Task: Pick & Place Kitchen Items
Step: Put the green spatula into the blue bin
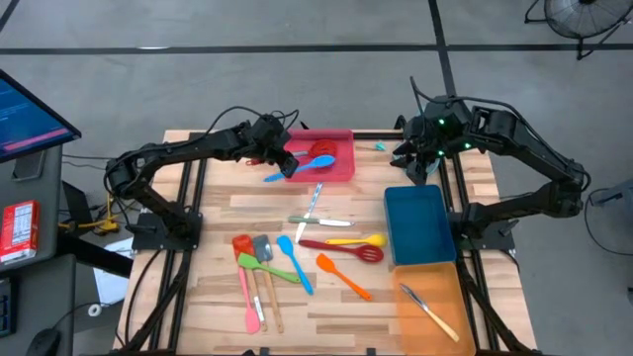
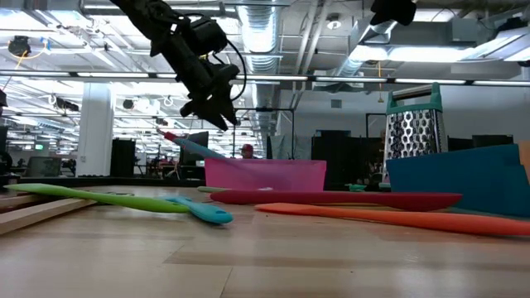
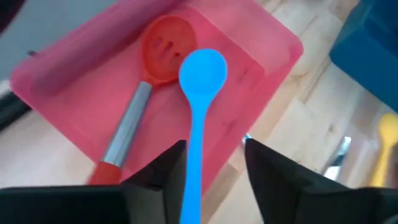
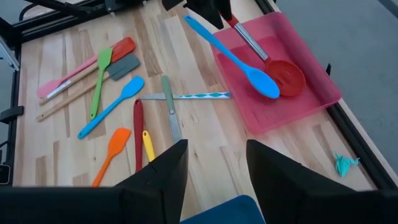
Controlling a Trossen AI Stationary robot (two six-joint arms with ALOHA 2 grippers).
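A grey floor (image 1: 247, 59) crossed by dark seams is seen around a tabletop (image 1: 346, 307) of pale wooden planks set on a black frame. A lit blue monitor (image 1: 25, 119) is placed beside the table, and a floor fan (image 1: 584, 15) is partly seen in a corner. From table height, a large open hall is shown beyond: a ceiling of silver ducts (image 2: 265, 33) and long strip lights (image 2: 389, 54), a white column (image 2: 93, 128), and dark cabinets (image 2: 335, 149) farther back.
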